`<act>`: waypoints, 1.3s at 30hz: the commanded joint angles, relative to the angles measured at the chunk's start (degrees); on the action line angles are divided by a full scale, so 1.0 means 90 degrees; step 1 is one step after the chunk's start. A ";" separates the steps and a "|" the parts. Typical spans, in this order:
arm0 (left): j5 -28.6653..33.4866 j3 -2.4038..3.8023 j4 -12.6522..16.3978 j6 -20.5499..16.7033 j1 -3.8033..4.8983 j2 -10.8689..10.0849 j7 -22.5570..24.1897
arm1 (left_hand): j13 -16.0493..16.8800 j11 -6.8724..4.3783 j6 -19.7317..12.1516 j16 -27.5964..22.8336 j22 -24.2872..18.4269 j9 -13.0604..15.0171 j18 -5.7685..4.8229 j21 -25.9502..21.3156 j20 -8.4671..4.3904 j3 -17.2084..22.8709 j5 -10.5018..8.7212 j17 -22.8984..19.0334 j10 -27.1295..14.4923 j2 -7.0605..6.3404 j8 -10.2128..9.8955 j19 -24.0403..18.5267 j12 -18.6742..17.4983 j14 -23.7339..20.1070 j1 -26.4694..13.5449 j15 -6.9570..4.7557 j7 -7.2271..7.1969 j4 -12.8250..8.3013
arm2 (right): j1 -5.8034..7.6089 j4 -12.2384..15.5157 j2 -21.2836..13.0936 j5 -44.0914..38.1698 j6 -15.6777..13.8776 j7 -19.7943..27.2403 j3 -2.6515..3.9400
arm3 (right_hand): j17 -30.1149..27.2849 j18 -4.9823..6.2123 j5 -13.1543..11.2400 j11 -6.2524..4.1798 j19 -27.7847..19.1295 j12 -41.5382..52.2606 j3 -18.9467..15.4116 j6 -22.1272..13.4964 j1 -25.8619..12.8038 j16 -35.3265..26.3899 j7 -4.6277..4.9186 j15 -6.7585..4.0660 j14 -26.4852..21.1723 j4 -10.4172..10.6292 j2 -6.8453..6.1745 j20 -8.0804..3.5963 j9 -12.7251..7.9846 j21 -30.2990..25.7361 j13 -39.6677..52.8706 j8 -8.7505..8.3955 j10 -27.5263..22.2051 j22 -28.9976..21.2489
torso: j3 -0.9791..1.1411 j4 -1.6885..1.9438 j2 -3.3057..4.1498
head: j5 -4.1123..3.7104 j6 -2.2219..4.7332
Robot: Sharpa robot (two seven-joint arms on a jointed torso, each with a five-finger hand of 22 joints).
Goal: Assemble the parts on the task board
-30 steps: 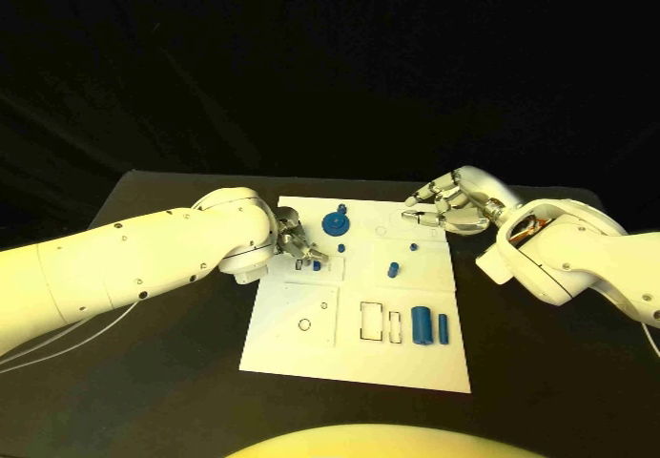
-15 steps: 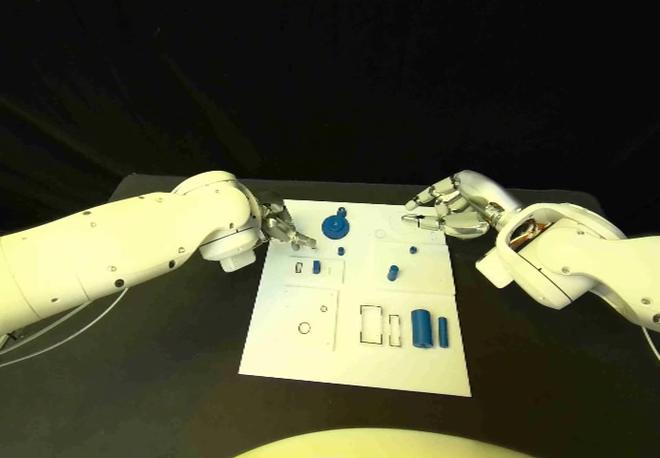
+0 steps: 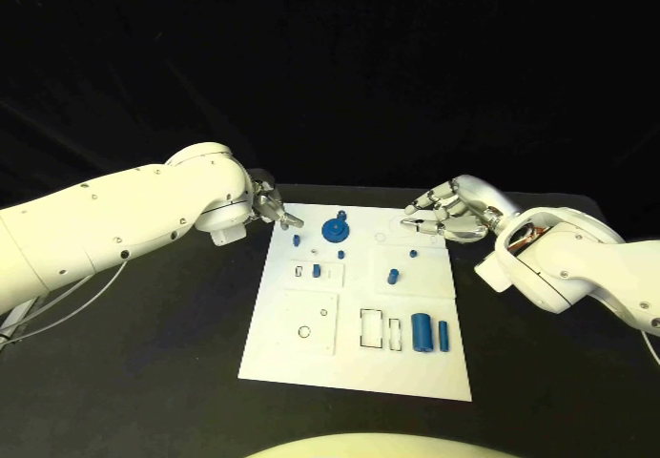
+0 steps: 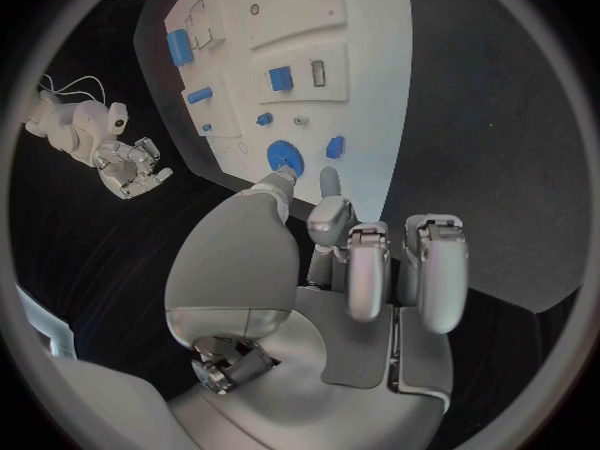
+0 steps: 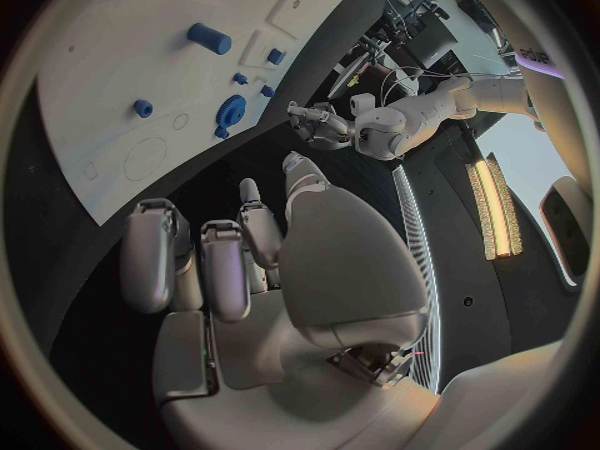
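The white task board (image 3: 310,348) lies mid-table, also in the left wrist view (image 4: 363,60) and the right wrist view (image 5: 125,70). A blue gear (image 3: 335,229) stands near its far edge. A small blue part (image 3: 295,240) lies on the board just off my left hand (image 3: 270,210), which hovers at the far left corner. Its fingers (image 4: 328,182) are loosely bent and hold nothing; the part (image 4: 334,147) lies just beyond them. My right hand (image 3: 447,215) waits at the far right corner, fingers (image 5: 219,260) loosely bent, holding nothing. Two blue cylinders (image 3: 421,332) lie near the front right.
More small blue parts (image 3: 394,277) sit in the board's middle rows. Rectangular recess outlines (image 3: 374,322) and a ring outline (image 3: 304,329) mark the front half. A pale cable (image 3: 55,315) hangs under my left arm. Black table (image 3: 165,382) surrounds the board.
My left hand has drawn back from over the board's left middle to the far left corner. A small blue part now shows where it was. The right hand has stayed put.
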 commanded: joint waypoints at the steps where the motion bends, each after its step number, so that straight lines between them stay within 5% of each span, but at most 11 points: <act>1: -0.0211 -0.0005 -0.0131 0.0215 0.0019 0.0109 -0.0128 | 0.0011 0.0029 0.0007 0.0016 0.1643 -0.0011 -0.0087 0.0021 0.0036 -0.0047 0.0001 0.1677 0.0026 -0.0007 -0.0038 0.0623 0.0027 0.0670 -0.0084 0.0060 0.0031 0.0005 | -0.0005 0.0003 0.0009 -0.0065 0.0091 0.0000 0.0000 | 0.0584 0.0032 0.0034 -0.0002 -0.0029 -0.0021 -0.0007 -0.0045 0.0003 -0.0036 0.0017 -0.0063 0.0388 -0.0018 0.0010 -0.0018 0.0001 -0.0022 0.0002 0.0021 -0.0016 0.0545 | -0.0002 0.0009 0.0000 | -0.0003 -0.0005; 25: -0.0308 -0.0121 -0.1048 0.0452 -0.0168 0.0724 0.0091 | -0.0014 0.0044 0.0037 0.0016 0.1627 -0.0078 -0.0083 0.0012 0.0057 -0.0232 -0.0003 0.1677 -0.0005 -0.0054 -0.0119 0.0611 0.0007 0.0670 -0.0241 0.0076 0.0043 0.0001 | -0.0011 -0.0013 0.0031 -0.0066 0.0084 0.0023 0.0000 | 0.0584 0.0032 0.0047 -0.0003 -0.0029 -0.0021 -0.0011 -0.0046 0.0005 -0.0037 0.0017 -0.0063 0.0388 -0.0018 0.0013 -0.0019 0.0001 -0.0026 0.0000 0.0024 -0.0016 0.0543 | -0.0008 0.0013 -0.0009 | 0.0024 -0.0038; 39: -0.0246 -0.0125 -0.1224 0.0451 -0.0222 0.0795 0.0158 | -0.0011 0.0045 0.0038 0.0016 0.1630 -0.0084 -0.0084 0.0013 0.0060 -0.0241 0.0001 0.1677 -0.0007 -0.0038 -0.0128 0.0614 0.0011 0.0670 -0.0231 0.0078 0.0044 -0.0004 | -0.0034 -0.0020 0.0047 -0.0055 0.0094 0.0041 0.0000 | 0.0587 0.0033 0.0051 -0.0002 -0.0029 -0.0018 -0.0013 -0.0047 0.0002 -0.0035 0.0018 -0.0063 0.0390 -0.0015 0.0015 -0.0019 0.0001 -0.0027 0.0003 0.0025 -0.0014 0.0543 | 0.0002 0.0011 -0.0008 | 0.0040 -0.0075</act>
